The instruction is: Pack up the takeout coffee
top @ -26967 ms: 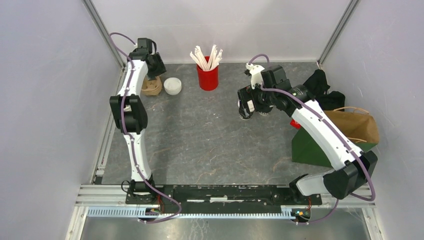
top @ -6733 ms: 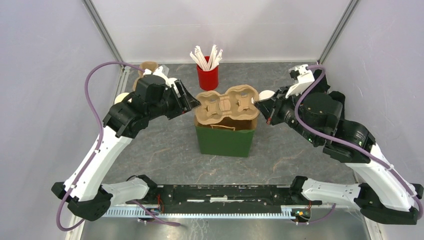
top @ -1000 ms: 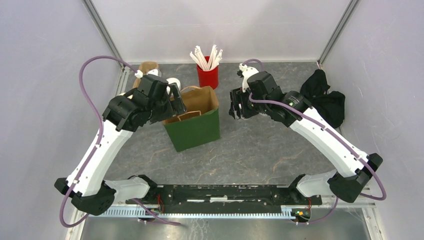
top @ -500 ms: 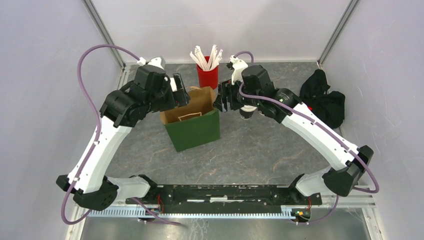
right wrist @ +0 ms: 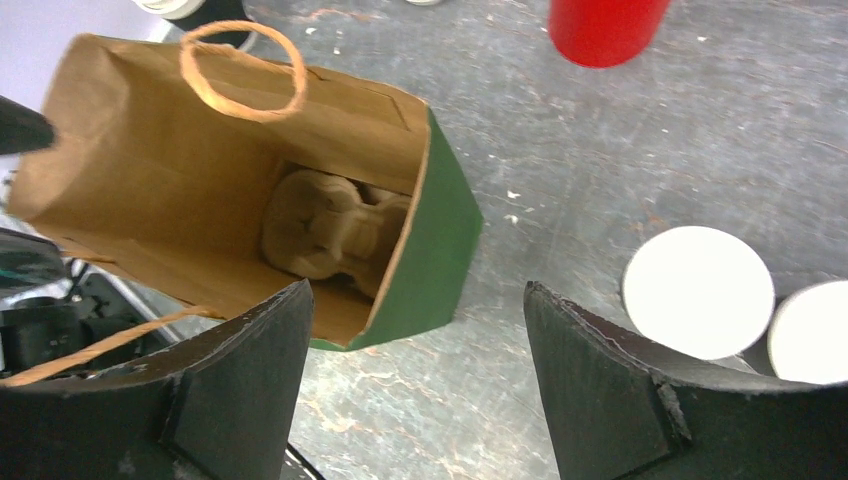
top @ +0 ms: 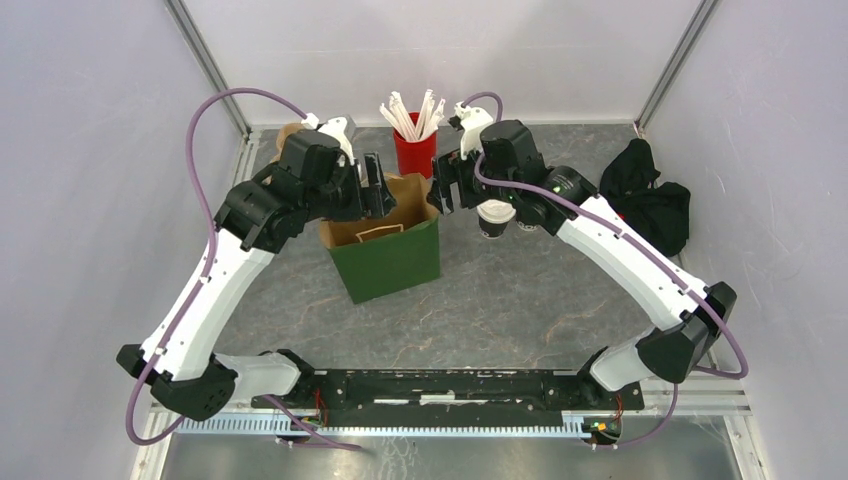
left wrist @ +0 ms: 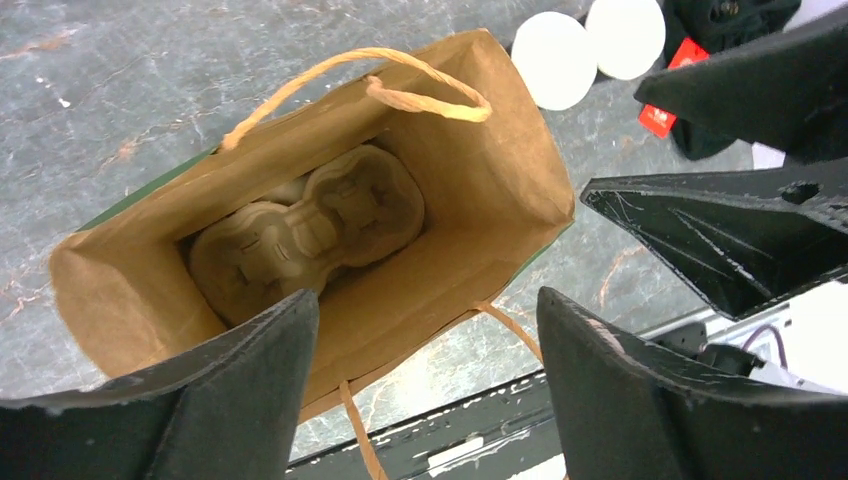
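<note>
Top: green bag (top: 385, 255) stands open between left gripper (top: 377, 190) and right gripper (top: 441, 192); two lidded coffee cups (top: 494, 218) sit just right of it. Left wrist: jaws wide, empty — cup carrier (left wrist: 310, 230) already inside bag. Right wrist: jaws wide, empty — cups not yet packed.

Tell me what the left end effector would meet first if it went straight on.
The left end effector would probably enter the open paper bag and meet the cardboard cup carrier on its bottom, or the bag's near wall first; depth is unclear.
</note>
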